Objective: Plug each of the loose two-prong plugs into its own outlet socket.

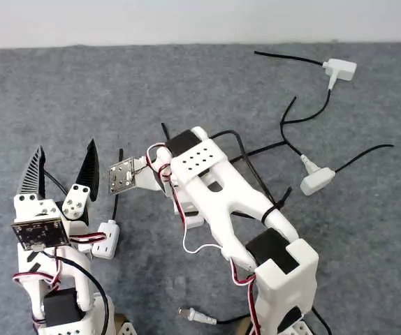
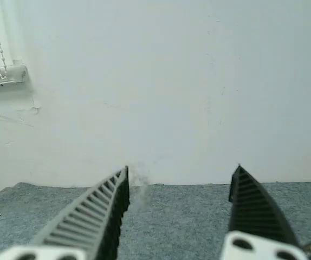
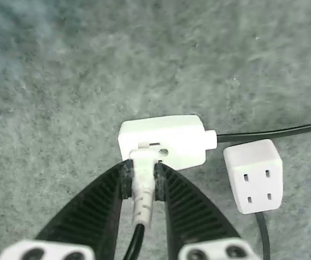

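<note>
In the right wrist view my right gripper [image 3: 143,181] is shut on a white two-prong plug [image 3: 142,187]. The plug's front end meets a white outlet socket [image 3: 163,142] lying on the grey carpet. A second white socket [image 3: 253,176], its holes facing up, lies just beside the first. In the high view the right arm [image 1: 214,181] stretches over the middle of the carpet and covers its own gripper. My left gripper [image 1: 64,157] is open at the near left, raised and holding nothing; its black fingers [image 2: 98,214] point at the far wall. A loose plug [image 1: 197,317] lies near the front edge.
Two more white cable ends lie at the right: one far back [image 1: 340,68], one mid-right [image 1: 317,180], joined by looping black cables [image 1: 284,125]. A white socket block [image 1: 106,239] sits close beside the left arm. The carpet's far left is bare.
</note>
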`<state>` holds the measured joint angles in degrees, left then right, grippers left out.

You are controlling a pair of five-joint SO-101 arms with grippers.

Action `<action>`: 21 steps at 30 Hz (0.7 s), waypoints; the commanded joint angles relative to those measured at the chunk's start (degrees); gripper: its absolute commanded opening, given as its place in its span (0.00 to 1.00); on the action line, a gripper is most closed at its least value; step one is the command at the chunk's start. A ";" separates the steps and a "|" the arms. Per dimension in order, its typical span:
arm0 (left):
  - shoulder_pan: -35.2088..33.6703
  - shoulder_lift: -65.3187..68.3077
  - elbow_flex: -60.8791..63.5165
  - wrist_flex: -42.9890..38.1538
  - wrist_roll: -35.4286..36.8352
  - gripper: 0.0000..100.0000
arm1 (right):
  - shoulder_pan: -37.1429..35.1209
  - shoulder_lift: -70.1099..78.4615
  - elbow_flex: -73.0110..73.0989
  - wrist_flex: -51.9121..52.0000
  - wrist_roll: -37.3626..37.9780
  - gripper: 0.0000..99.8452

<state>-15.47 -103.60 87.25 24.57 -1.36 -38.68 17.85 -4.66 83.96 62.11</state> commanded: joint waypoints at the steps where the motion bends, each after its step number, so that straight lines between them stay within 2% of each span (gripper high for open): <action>1: -0.18 -0.62 -1.63 -1.76 0.62 0.30 | -0.13 -0.31 -0.26 -0.75 -0.79 0.01; 21: -0.09 -0.62 -1.45 -1.76 0.62 0.30 | 0.66 3.12 -0.26 -2.59 1.49 0.01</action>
<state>-15.47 -103.60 87.25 24.57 -1.36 -38.77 19.08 -4.66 81.49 62.73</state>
